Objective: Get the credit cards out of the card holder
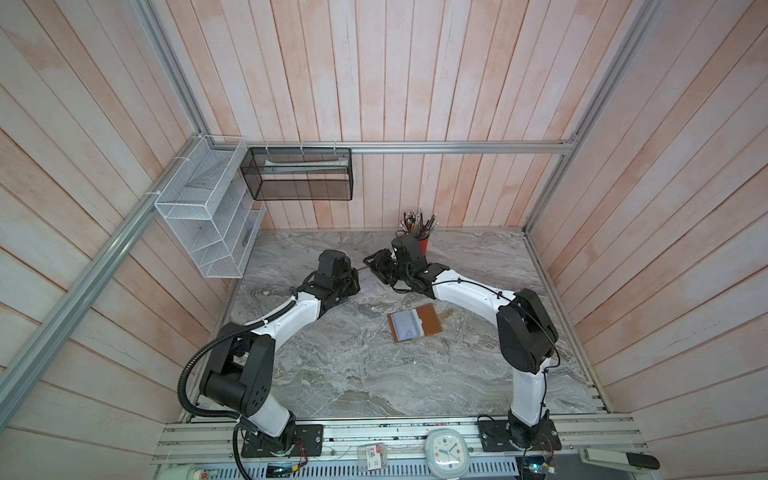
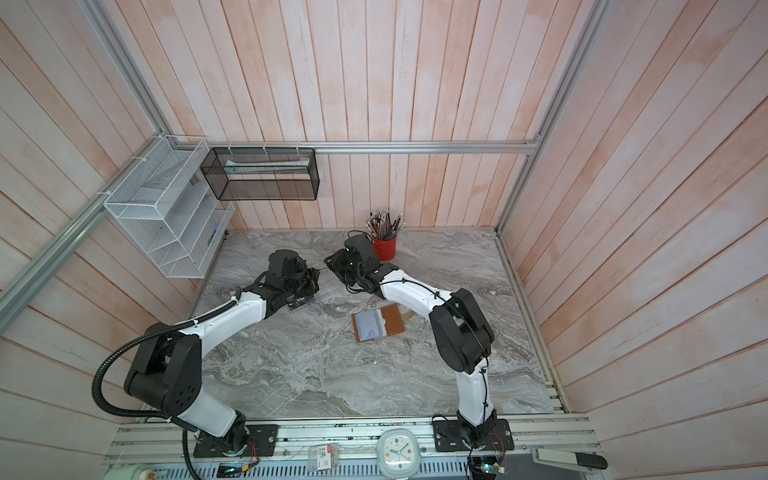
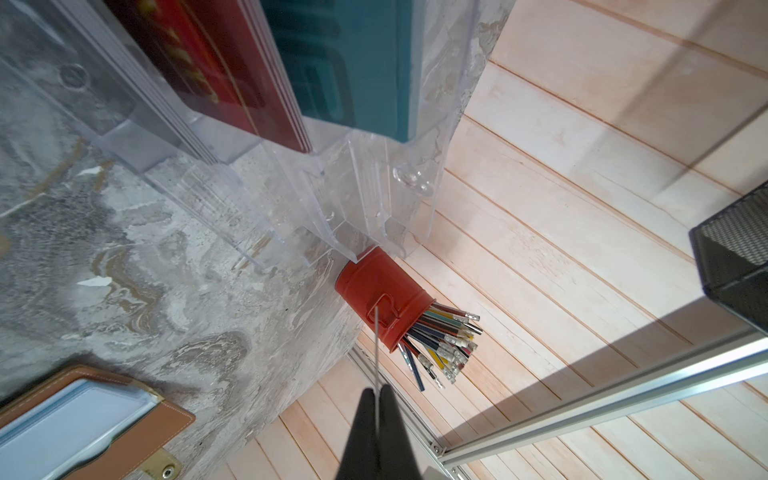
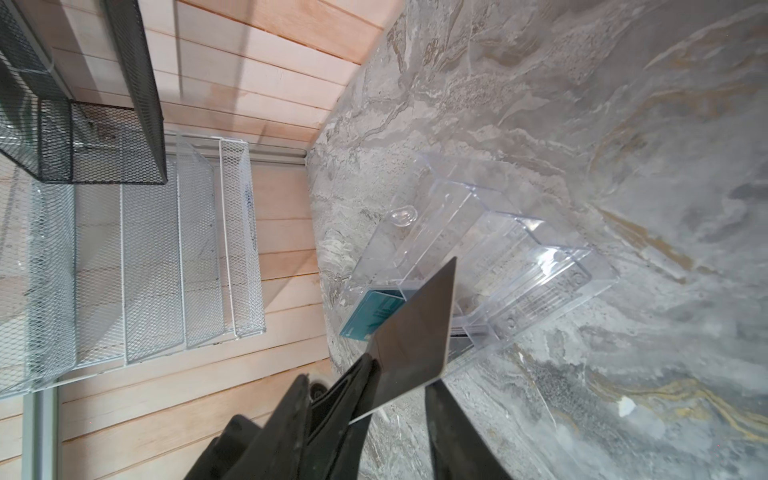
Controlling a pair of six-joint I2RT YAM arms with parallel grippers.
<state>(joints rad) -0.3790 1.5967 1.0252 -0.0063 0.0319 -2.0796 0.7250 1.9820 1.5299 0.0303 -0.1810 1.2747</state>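
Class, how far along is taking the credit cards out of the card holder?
Done: the card holder lies open on the table, one plain dark card out. In hand: the left hand pinches that card while the right hand straddles it, not clamped. Left: whether the sleeves hold more cards cannot be told.

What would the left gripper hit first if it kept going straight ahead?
Probably the red pencil cup: the thin card clamped in the left gripper aims straight at it, nothing between. The right gripper sits close by in a top view, so depth is unsure.
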